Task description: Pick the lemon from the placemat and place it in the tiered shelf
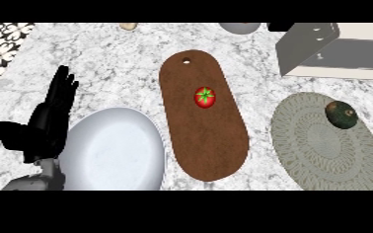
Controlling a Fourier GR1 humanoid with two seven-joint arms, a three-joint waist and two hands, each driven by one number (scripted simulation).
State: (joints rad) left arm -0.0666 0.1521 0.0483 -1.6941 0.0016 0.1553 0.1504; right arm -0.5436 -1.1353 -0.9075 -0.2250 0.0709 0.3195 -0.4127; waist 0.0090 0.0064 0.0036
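A white-and-grey speckled stone counter (109, 64) fills the frame, with a strip of black-and-white patterned tile (13, 42) showing at the upper left corner. Down the centre lies a long brown wooden cutting board (207, 143) with a hole near its top end, and a red tomato (205, 97) with a green stem sits on its upper half. At the lower left is a white plate (116, 153). The left hand (47, 121) stands just beside the plate's left rim — fingers straight, pointing up and close together, holding nothing. The right hand is nowhere in the frame.

At the right edge lies a round grey-green woven placemat (313, 150); on its upper right part rests a dark green, rounded fruit (341, 114) — no yellow lemon shows. Above it, at the upper right, stands the cream and grey tiered shelf (313, 47). Along the top edge are a grey bowl (241, 27) and a small beige object (129, 26), too small to name.
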